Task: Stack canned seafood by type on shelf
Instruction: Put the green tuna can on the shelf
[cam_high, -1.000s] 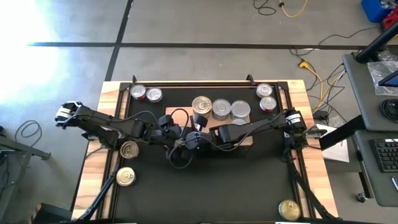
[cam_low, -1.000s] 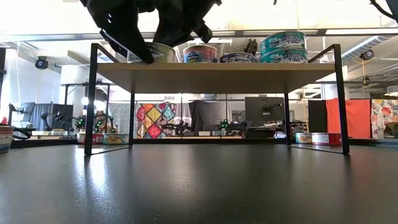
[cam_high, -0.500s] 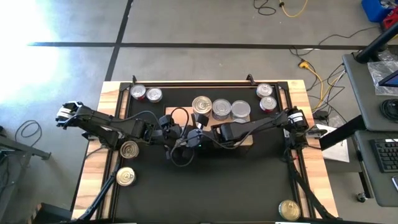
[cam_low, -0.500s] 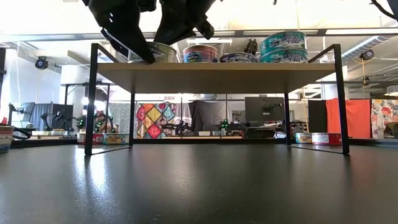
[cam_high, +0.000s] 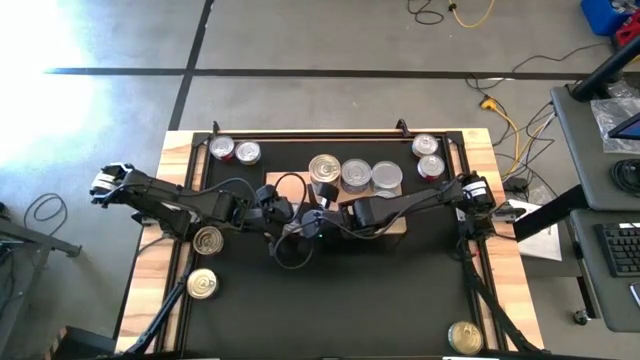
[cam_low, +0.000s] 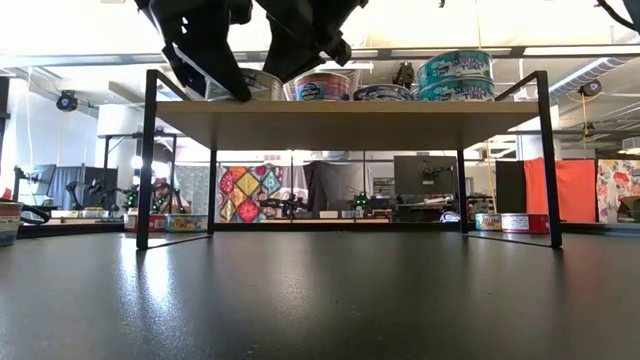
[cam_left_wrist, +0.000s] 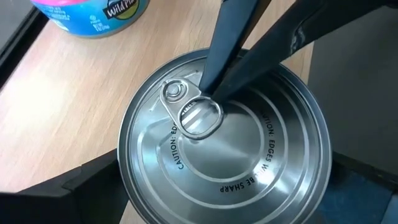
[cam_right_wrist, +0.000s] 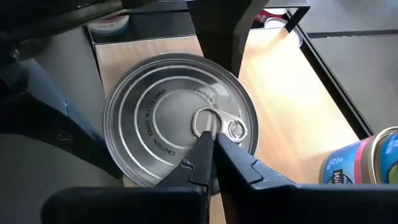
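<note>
Silver ribbed-lid tin (cam_left_wrist: 221, 165) sits on the pale wooden shelf (cam_left_wrist: 74, 118); left gripper (cam_high: 300, 222) straddles it wide open, right gripper (cam_right_wrist: 211, 152) pinched closed, tips on the pull-ring (cam_right_wrist: 205, 121).

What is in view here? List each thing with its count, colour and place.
Shelf: one, pale wood board on black legs, mid-table.
Silver tin: one, on the shelf, between the arms.
Back-row tins: three lids from above, one gold and two silver, along the shelf's far edge; the low view shows teal labels, one pair stacked.
Far-left tins: two, silver lids, red labels, on the mat.
Far-right tins: two, silver lids, on the mat.
Left-edge tins: two, gold lids.
Near-right tin: one, gold lid.
Mat: one, black, covering the table.
Left end effector: dark, open, fingers on either side of the silver tin.
Right end effector: dark, shut, tips at the tin's pull tab.
</note>
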